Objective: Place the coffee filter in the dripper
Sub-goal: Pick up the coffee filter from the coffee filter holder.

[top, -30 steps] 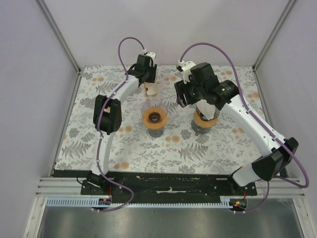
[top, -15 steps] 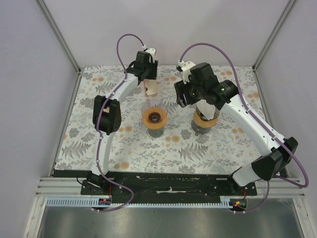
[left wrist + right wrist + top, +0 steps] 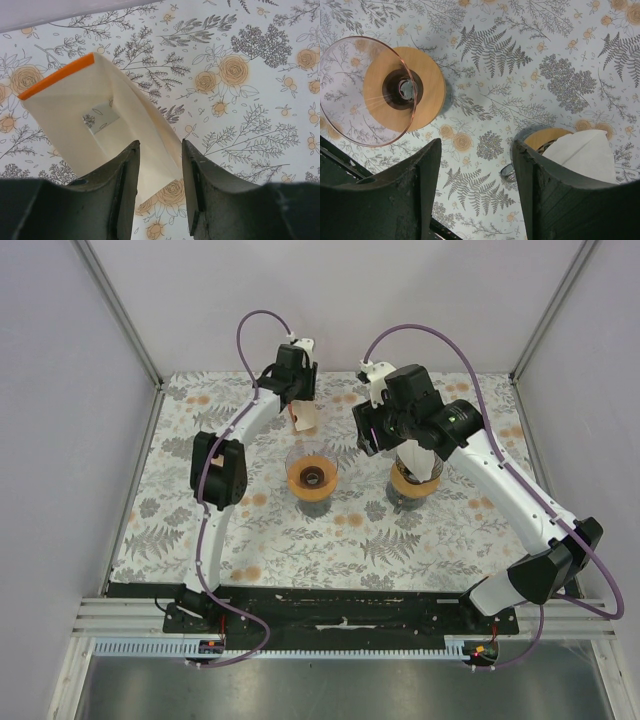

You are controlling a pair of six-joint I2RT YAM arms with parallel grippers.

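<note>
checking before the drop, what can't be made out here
- top view: right arm covers a small part of the second dripper
- right wrist view: a finger of the right tool and the frame edge cut off its white filter
- left wrist view: coffee filter hides the table under it; dripper out of frame
- top view: fingertips of the left tool hidden under its wrist

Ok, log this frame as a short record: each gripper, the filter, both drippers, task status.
left gripper: part open, closing at filter
right gripper: open, holding nothing
filter position: at the left gripper, beyond the dripper, not over it
dripper: upright, empty
second dripper: by the right gripper, white filter inside
task status: filter not yet in dripper
</note>
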